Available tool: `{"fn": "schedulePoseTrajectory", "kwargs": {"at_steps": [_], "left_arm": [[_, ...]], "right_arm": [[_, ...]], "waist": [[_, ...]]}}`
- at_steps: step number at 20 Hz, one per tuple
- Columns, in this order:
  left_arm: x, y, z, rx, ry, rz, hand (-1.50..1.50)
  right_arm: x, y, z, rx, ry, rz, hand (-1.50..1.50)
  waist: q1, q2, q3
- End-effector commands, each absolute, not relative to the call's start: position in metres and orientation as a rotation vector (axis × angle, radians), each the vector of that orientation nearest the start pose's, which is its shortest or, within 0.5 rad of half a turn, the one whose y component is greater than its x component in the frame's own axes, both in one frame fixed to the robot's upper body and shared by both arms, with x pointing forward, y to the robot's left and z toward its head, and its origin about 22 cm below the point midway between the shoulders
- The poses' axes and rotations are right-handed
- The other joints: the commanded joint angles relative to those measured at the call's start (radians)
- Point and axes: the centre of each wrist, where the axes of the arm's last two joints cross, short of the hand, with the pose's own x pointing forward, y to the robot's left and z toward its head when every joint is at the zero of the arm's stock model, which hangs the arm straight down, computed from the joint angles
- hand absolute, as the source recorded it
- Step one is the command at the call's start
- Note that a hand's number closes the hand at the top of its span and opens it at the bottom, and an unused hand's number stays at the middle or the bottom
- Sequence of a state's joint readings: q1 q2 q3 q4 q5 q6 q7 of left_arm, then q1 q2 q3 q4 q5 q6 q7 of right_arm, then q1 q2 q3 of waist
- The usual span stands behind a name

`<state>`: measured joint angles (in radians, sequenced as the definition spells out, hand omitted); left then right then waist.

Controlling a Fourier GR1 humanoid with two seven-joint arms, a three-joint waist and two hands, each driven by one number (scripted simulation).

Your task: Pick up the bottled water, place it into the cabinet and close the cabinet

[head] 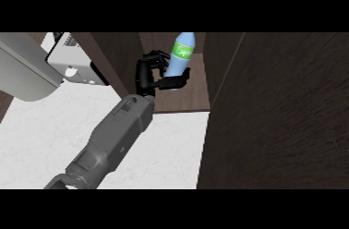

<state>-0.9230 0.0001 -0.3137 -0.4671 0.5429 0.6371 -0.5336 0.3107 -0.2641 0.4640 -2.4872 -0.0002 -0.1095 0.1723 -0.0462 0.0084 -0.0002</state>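
The bottled water [181, 51], light blue with a green label, stands nearly upright inside the open dark wood cabinet [183, 101]. My left hand [151, 72] reaches in from the lower left. Its thumb curls across the bottle's lower part and its fingers are curled at the bottle's left side. The bottle's base is hidden behind the thumb, so I cannot tell whether it rests on the shelf. My right hand shows nowhere.
The open cabinet door [286, 112] fills the right side as a large dark panel close to me. A white appliance [71, 62] and a grey rounded object [24, 73] sit at the upper left. The pale counter [61, 131] lies below.
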Motion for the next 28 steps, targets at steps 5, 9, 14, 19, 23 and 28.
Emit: {"fn": "schedulePoseTrajectory", "kwargs": {"at_steps": [5, 9, 14, 19, 23, 28], "left_arm": [[0.414, 0.100, 0.011, 0.346, -1.773, 0.047, 1.50], [0.413, 0.101, 0.005, 0.426, -1.770, -0.007, -1.50], [0.420, 0.100, 0.014, 0.366, -1.753, 0.014, -1.50], [0.419, 0.107, 0.009, 0.369, -1.780, 0.038, -1.50], [0.430, 0.103, 0.031, 0.310, -1.787, 0.059, -1.50], [0.427, 0.100, 0.025, 0.318, -1.820, -0.017, -1.50]], "right_arm": [[0.098, -0.196, 0.175, 0.299, -1.984, 0.229, -1.50], [0.103, -0.205, 0.164, 0.301, -1.974, 0.265, -1.50], [0.102, -0.207, 0.157, 0.302, -1.968, 0.256, -1.50], [0.100, -0.196, 0.163, 0.315, -1.986, 0.277, -1.50], [0.103, -0.198, 0.169, 0.322, -2.003, 0.286, -1.50], [0.105, -0.202, 0.162, 0.323, -1.980, 0.263, -1.50]], "waist": [[-0.002, 0.007, -0.001], [-0.027, 0.012, 0.000], [-0.024, 0.012, 0.000], [-0.033, 0.019, -0.002], [-0.028, 0.018, -0.002], [-0.022, 0.014, -0.001]]}}
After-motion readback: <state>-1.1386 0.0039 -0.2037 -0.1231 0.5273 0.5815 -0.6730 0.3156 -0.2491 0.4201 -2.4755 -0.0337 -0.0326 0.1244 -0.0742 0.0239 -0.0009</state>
